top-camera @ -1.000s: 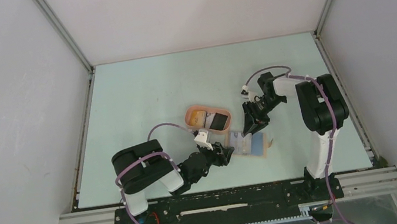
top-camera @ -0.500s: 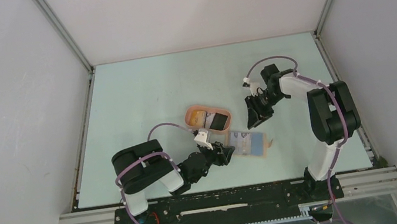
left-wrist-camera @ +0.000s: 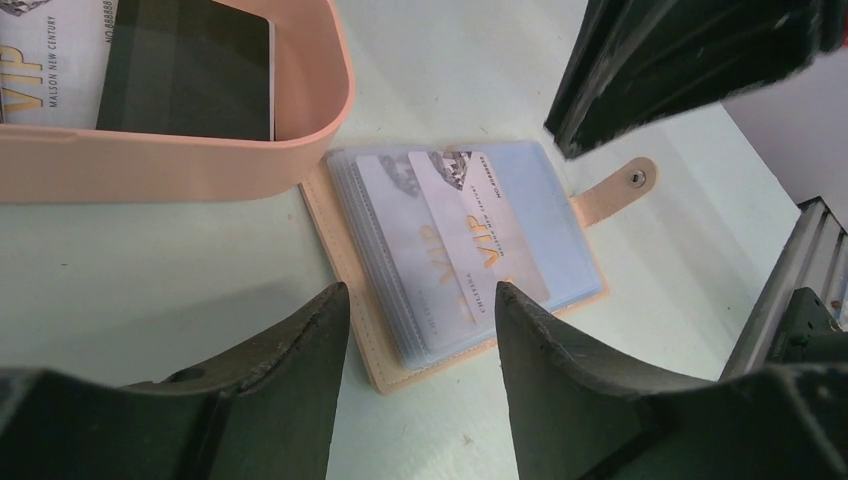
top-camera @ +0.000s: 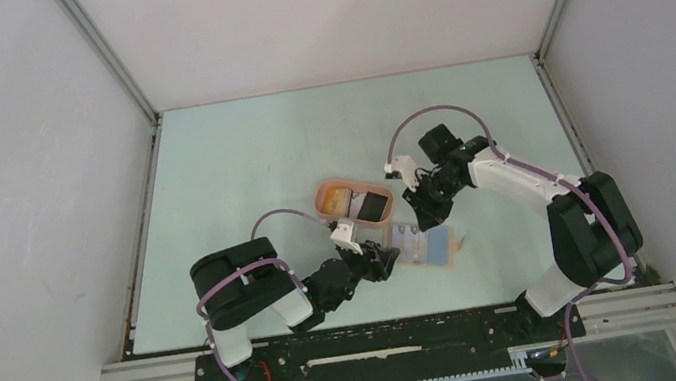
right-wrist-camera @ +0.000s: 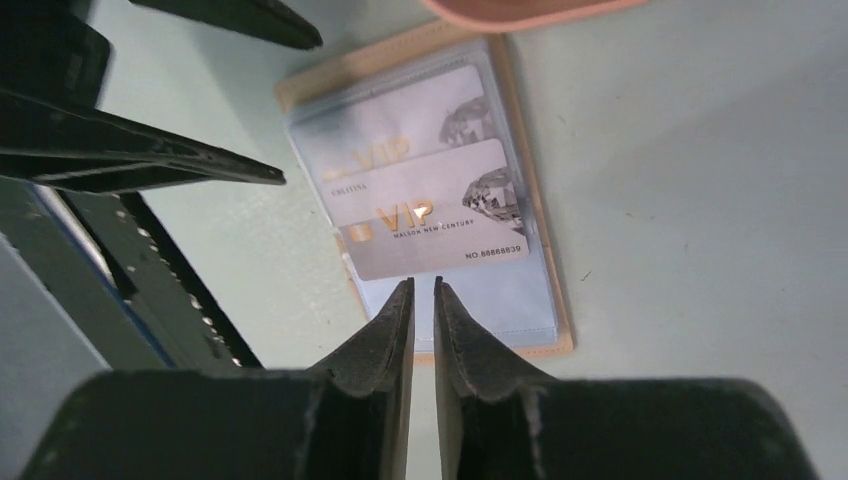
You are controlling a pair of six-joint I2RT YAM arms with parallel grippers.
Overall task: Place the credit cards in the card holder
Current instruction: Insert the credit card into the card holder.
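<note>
The card holder [left-wrist-camera: 370, 300] lies open on the table, clear sleeves up, its snap strap [left-wrist-camera: 625, 185] sticking out. A pale VIP credit card [right-wrist-camera: 430, 225] lies partly in the top sleeve. My right gripper [right-wrist-camera: 423, 283] hovers over the holder at that card's near edge. Its jaws are almost together and nothing is between them. My left gripper [left-wrist-camera: 420, 295] is open and straddles the holder's other end without gripping it. A black credit card [left-wrist-camera: 185, 70] and a white one [left-wrist-camera: 50, 60] lie in the peach tray [left-wrist-camera: 200, 160]. From above, the holder [top-camera: 434, 249] sits between both grippers.
The peach oval tray [top-camera: 323, 196] stands just behind and left of the holder, almost touching it. White enclosure walls surround the table, with a metal rail along the near edge. Both arms crowd the small area around the holder.
My right arm has swung left and stretched out over the holder's far end, and its jaws have narrowed to a slit. The left arm and the holder have stayed put.
</note>
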